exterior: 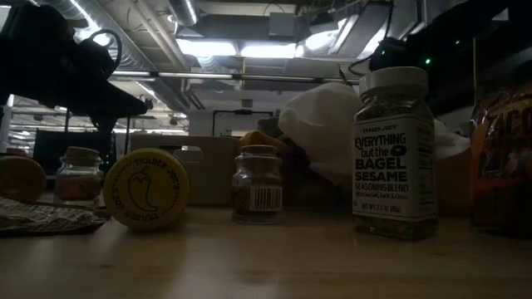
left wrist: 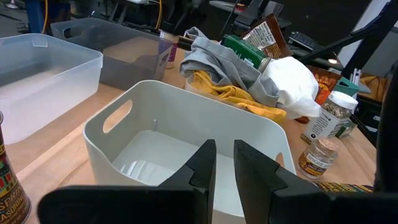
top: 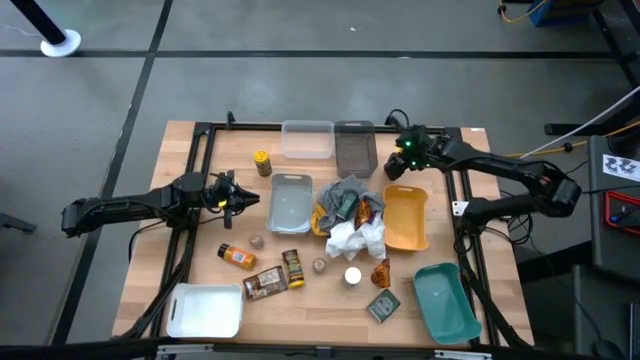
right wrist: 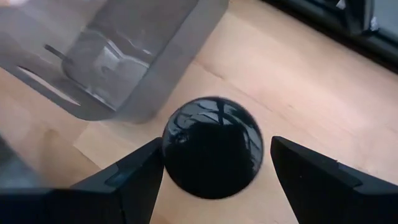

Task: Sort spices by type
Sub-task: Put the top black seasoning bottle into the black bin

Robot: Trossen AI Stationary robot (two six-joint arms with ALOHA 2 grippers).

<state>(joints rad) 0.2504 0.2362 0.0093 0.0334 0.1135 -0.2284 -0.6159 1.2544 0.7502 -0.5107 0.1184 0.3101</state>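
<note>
Right gripper (right wrist: 214, 168): fingers spread wide, hanging over a dark round-lidded jar (right wrist: 211, 146) near the table's (top: 200, 200) far right corner, beside the grey tray (top: 355, 148); nothing held.
Left gripper (left wrist: 224, 163): nearly closed, empty, at the white-grey tray (left wrist: 186, 130) left of centre.
Handling: the jar is probably rigid and light, its glossy lid slippery.
Grip: better across its sides, below the lid.

Floor (top: 300, 85): grey, smooth, crossed by dark seam lines.
Tabletop (top: 200, 255): pale wood planks, edged by a black frame.
Ceiling (exterior: 241, 25): exposed pipes and ducts.
Light: bright ceiling panels (exterior: 237, 50), room below dim.
</note>
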